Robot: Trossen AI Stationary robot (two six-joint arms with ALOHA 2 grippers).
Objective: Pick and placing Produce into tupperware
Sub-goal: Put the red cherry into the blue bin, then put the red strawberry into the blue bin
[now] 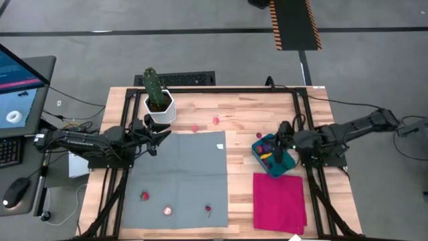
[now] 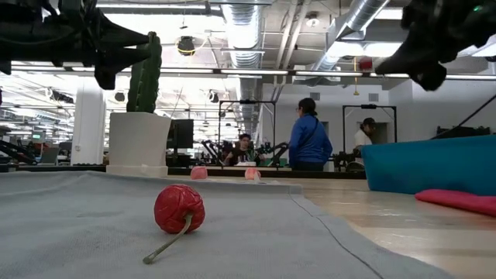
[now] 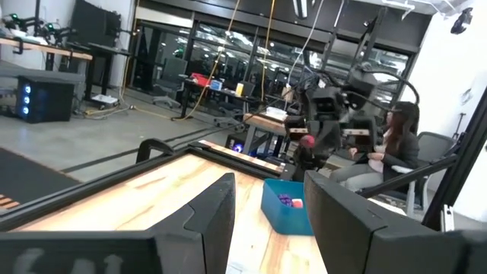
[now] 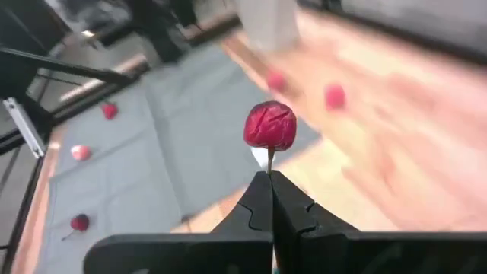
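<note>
Looking past your right gripper (image 4: 270,179), you see it pinching a red cherry (image 4: 270,125) by its stem above the teal tub (image 1: 274,161), visible overhead; your left gripper (image 3: 266,221) waits half open.

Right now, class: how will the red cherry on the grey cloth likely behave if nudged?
The cherry is round, so it probably rolls, though its thin stem may drag and swing it round. It looks small and likely light. The soft grey cloth should slow it.
</note>
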